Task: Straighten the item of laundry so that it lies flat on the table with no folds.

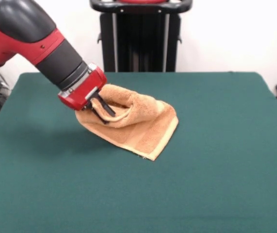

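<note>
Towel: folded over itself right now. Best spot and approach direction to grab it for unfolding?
Take the towel by the exposed corner nearest the camera, where the banded edge lies flat on the table. Come from above. The claw sits in the raised fold opposite, so pulling that corner away should open it.

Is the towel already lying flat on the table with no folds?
No, the towel is bunched and folded over itself, with the hand at its raised fold.

One orange towel [133,121], one green table [216,160], one red and black robot arm [36,41], one black pedestal [140,36]
</note>
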`<state>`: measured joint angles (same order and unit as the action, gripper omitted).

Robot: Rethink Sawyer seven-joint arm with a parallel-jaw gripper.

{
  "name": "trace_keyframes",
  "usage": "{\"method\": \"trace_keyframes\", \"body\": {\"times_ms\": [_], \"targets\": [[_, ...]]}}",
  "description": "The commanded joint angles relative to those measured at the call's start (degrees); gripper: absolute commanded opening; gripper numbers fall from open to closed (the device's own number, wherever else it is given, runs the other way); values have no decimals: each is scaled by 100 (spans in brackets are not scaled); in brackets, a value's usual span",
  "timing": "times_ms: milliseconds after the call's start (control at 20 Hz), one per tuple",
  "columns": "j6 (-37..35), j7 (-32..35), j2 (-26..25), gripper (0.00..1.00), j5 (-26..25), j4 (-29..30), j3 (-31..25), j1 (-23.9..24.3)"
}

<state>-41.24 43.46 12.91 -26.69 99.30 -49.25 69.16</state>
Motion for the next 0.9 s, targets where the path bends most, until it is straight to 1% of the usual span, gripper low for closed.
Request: {"method": "trace_keyframes", "body": {"times_ms": [50, 100, 200, 350, 450, 600, 700, 900], "targets": [[604, -803, -655, 0, -314, 431, -693, 105], [685, -949, -779, 0, -315, 522, -926, 296], [723, -1188, -938, 0, -397, 608, -1184, 513], [700, -1450, -1146, 0, -525, 643, -1444, 703], [628, -1476, -1112, 0, -609, 687, -1566, 786], [345, -1386, -1030, 0, -603, 810, -1772, 953], [227, -1401, -1047, 0, -670, 879, -1847, 1068], [126, -1652, -1190, 0, -1082, 789, -1615, 1190]]}}
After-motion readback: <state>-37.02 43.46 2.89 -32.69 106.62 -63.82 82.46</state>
